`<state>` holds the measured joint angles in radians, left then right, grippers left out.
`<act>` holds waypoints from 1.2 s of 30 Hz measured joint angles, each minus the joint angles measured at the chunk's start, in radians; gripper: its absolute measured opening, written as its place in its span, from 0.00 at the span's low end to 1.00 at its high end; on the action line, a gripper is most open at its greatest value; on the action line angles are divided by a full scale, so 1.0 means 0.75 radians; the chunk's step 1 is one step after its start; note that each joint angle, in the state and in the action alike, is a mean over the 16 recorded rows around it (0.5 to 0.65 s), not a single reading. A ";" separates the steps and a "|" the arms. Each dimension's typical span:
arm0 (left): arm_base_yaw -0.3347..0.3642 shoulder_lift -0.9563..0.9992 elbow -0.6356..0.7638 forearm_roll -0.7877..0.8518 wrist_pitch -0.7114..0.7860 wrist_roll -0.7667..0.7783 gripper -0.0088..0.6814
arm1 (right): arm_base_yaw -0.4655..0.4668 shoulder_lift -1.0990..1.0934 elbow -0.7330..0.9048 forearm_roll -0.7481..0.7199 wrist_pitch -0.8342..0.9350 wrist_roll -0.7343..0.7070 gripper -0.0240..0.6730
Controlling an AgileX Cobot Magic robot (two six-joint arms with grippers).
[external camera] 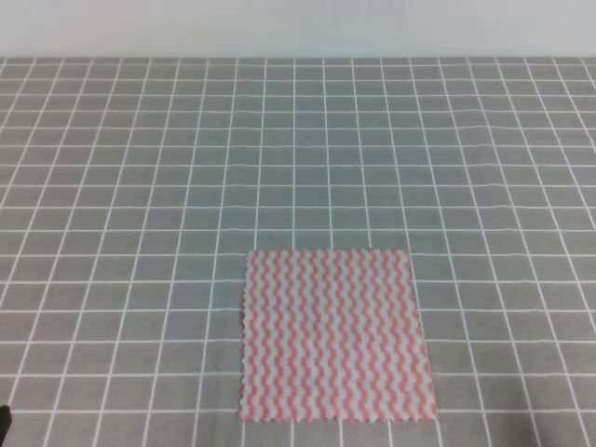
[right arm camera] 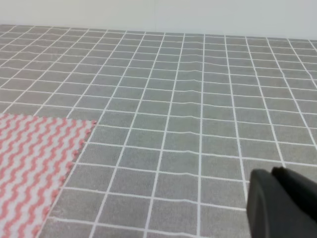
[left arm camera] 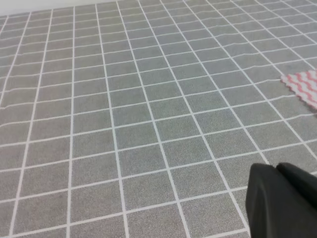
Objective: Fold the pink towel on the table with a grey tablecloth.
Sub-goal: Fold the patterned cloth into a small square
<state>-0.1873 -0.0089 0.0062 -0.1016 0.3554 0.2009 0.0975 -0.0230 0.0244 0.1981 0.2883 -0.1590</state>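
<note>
pink towel (external camera: 337, 335) | flat, unfolded | on grey tablecloth (external camera: 140, 186), near edge

Looks like a bare test or lab setup rather than a home: wide counter (external camera: 140, 186) under grey cloth ruled with a white grid, plain pale wall (external camera: 298, 28) behind, one pink towel (external camera: 335, 335) laid flat.

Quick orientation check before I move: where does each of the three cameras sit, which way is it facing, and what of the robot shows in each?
Exterior high: above the near edge, looking down and forward across the grey tablecloth; the pink towel lies flat and unfolded; a bit of the black left end effector visible at the bottom-left corner.
Left wrist: low over the cloth, facing forward; black left end effector at lower right, towel corner at right edge.
Right wrist: low, facing forward; right end effector at lower right, towel at lower left.
Shared: all three show towel and grid.
</note>
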 joint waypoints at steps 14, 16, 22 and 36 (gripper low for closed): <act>0.000 -0.006 0.004 0.035 -0.009 0.008 0.01 | 0.000 -0.002 0.002 0.000 0.000 0.000 0.01; 0.000 -0.006 0.004 0.042 -0.011 0.010 0.01 | 0.000 -0.002 0.002 0.000 0.000 0.000 0.01; 0.000 0.000 0.000 0.052 -0.011 0.012 0.01 | 0.000 -0.002 0.005 0.000 -0.003 0.000 0.01; 0.000 -0.015 0.012 -0.033 -0.038 0.008 0.01 | 0.000 0.002 -0.002 0.000 0.001 0.000 0.01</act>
<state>-0.1872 -0.0200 0.0154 -0.1261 0.3266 0.2065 0.0976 -0.0214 0.0227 0.1981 0.2892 -0.1590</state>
